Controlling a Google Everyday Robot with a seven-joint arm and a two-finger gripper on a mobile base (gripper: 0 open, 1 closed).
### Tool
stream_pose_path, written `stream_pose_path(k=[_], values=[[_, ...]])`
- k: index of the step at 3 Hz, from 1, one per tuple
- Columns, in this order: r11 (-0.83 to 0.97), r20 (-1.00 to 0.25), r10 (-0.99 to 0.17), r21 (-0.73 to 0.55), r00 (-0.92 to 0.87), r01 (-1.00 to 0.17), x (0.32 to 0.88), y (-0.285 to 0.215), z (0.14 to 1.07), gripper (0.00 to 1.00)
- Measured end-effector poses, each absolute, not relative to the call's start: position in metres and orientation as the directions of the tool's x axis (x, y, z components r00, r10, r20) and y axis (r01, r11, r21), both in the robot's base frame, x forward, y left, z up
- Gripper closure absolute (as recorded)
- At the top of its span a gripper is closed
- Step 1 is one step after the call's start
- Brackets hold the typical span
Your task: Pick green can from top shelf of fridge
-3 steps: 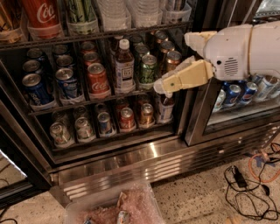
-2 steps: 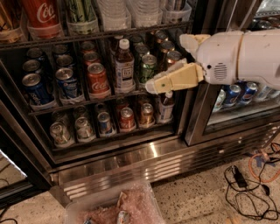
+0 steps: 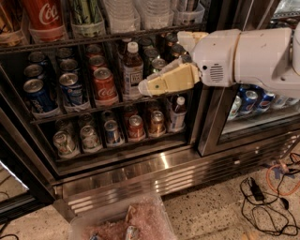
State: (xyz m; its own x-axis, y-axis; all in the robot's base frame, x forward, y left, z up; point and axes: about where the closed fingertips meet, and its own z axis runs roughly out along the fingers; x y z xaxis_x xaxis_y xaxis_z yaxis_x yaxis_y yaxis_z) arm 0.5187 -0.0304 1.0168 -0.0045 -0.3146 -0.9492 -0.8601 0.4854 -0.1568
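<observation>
The green can [image 3: 86, 11] stands on the top shelf [image 3: 140, 33] of the fridge [image 3: 154, 174], in a clear holder just right of a big red Coca-Cola can [image 3: 44, 16]. Its top is cut off by the upper edge of the view. My gripper [image 3: 144, 87], cream-coloured on a white arm, points left in front of the middle rack, below the top shelf. It is low and to the right of the green can, beside a white-capped bottle [image 3: 132, 70].
The middle and lower racks hold several small soda cans [image 3: 104, 84] and bottles. A second cooler with blue cans [image 3: 248, 101] stands at the right. Cables [image 3: 262, 192] lie on the floor. A plastic bin with wrap [image 3: 122, 224] sits below the fridge.
My arm and gripper have moved left across the fridge opening, closer to the white-capped bottle. The cans have not moved.
</observation>
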Motion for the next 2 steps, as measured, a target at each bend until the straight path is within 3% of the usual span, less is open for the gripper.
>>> stream_pose_path(k=[2], values=[[0.475,-0.957,-0.287,-0.169,0.03,-0.864,0.53,-0.01,1.024,0.0]])
